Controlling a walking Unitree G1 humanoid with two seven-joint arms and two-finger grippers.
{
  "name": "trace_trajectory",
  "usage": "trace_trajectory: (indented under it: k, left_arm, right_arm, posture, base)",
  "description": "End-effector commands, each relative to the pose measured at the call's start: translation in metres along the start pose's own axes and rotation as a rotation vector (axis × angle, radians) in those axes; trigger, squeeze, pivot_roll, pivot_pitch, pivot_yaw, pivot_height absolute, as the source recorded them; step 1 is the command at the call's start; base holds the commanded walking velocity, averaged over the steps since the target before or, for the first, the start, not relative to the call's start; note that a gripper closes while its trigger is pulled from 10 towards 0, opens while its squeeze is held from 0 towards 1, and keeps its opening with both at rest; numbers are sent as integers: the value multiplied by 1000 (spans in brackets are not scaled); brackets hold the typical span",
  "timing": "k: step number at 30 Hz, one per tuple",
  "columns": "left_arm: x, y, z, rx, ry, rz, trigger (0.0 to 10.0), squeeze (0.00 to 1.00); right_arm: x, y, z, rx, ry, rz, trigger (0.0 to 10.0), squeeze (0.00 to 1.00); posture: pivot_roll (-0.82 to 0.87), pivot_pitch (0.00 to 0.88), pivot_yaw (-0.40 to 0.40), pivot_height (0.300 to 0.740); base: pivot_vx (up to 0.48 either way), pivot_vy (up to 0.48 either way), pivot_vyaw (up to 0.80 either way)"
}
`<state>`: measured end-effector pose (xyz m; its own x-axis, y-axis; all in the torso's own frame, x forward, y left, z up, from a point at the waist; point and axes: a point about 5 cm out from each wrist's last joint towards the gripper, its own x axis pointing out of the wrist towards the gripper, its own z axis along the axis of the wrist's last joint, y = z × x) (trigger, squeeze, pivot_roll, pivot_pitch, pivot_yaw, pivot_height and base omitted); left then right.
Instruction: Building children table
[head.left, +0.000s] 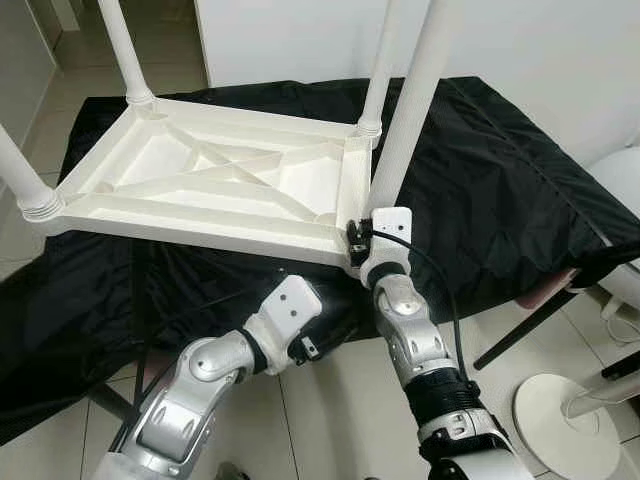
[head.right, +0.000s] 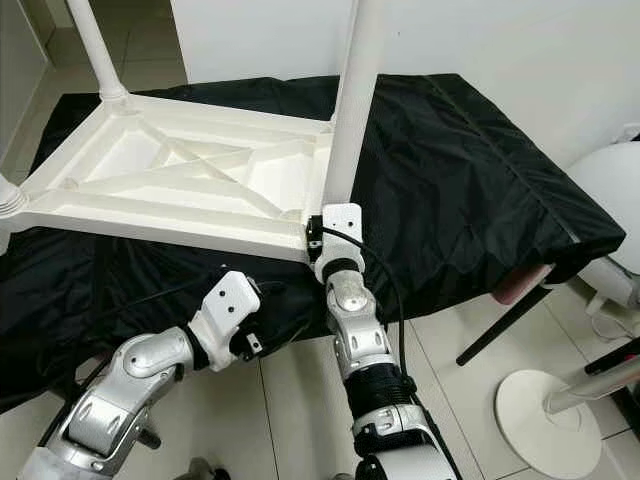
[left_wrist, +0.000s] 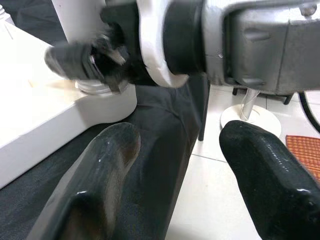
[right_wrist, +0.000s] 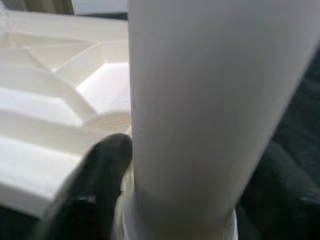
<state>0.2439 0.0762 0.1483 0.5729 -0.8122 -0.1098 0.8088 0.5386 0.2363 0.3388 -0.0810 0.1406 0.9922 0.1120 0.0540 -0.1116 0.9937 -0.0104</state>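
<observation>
Silver forearms rise from the bottom of the head view, and each ends in a hand of two long black fingers. The left hand hovers low at the near edge of the black-cloth-covered counter, its two fingers spread wide with nothing between them, pointing toward the corner where the work is going on. The right hand reaches up to that near right corner of the upside-down white plastic children's tabletop, which lies ribbed side up on the cloth. It is closed around the base of the white round plastic leg that stands in the corner socket; the right wrist view shows one black finger pressed against the leg just above its ribbed collar. Three other white legs already stand in the remaining corners.

The step in hand looks like seating this fourth leg. To do it well, the leg should be kept upright over the socket, since it seems to tilt slightly away from vertical. Turning or pressing should go along the leg's own axis, so the collar beds evenly. The free left hand could steady the tabletop's rim, because the slick cloth may let the whole piece slide or spin under the twisting force.
</observation>
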Motion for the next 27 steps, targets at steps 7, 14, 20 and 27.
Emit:
trace_trajectory:
  k: [7, 14, 20, 27]
  left_arm:
    - [-1, -1, 1, -8, 2, 15, 10000, 0]
    - [0, 0, 1, -9, 1, 20, 10000, 0]
    - [1, 1, 2, -7, -2, 22, 10000, 0]
    - [2, 4, 3, -1, -4, 31, 10000, 0]
  right_arm:
    - [-10, -9, -1, -6, -10, 87, 10000, 0]
    - [-8, -26, 0, -60, -26, 209, 10000, 0]
    - [4, -37, 12, -148, -60, 364, 10000, 0]
    - [13, -37, 14, -218, -24, 553, 10000, 0]
  posture:
    - [-40, 90, -10, 740]
    - [-46, 91, -10, 740]
    - [-45, 87, -10, 740]
    - [-35, 82, -14, 740]
  base:
    - [0, 0, 0]
    - [0, 0, 0]
    - [0, 0, 0]
    - [0, 0, 0]
